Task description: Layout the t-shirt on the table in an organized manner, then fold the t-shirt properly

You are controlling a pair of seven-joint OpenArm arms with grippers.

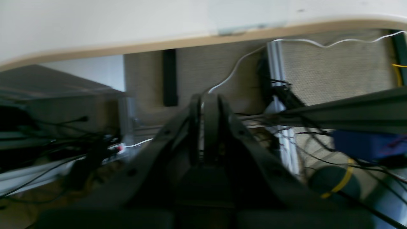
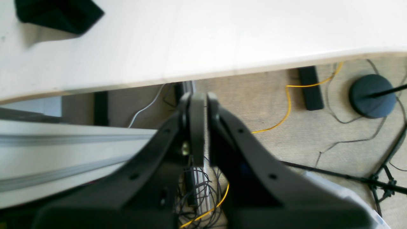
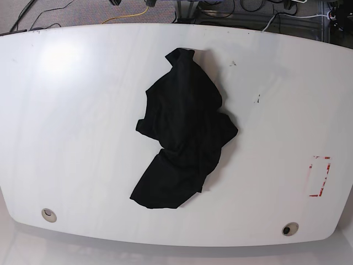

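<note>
The black t-shirt (image 3: 185, 132) lies crumpled in a wrinkled heap near the middle of the white table (image 3: 83, 110). Only the tips of my grippers show at the top edge of the base view. In the right wrist view my right gripper (image 2: 198, 95) is shut on nothing and hangs off the table's (image 2: 222, 38) curved edge, above the floor. A corner of the t-shirt (image 2: 54, 14) shows far off at the top left. In the blurred left wrist view my left gripper (image 1: 206, 97) is also shut and empty, below and off the table edge (image 1: 95, 28).
A red tape rectangle (image 3: 320, 176) marks the table's right side, and two grommet holes (image 3: 48, 215) (image 3: 289, 228) sit near its front edge. Beyond the table lie an aluminium rail (image 2: 63, 149), loose cables (image 2: 289, 105), a round stand base (image 2: 372, 95) and a blue box (image 1: 365, 146).
</note>
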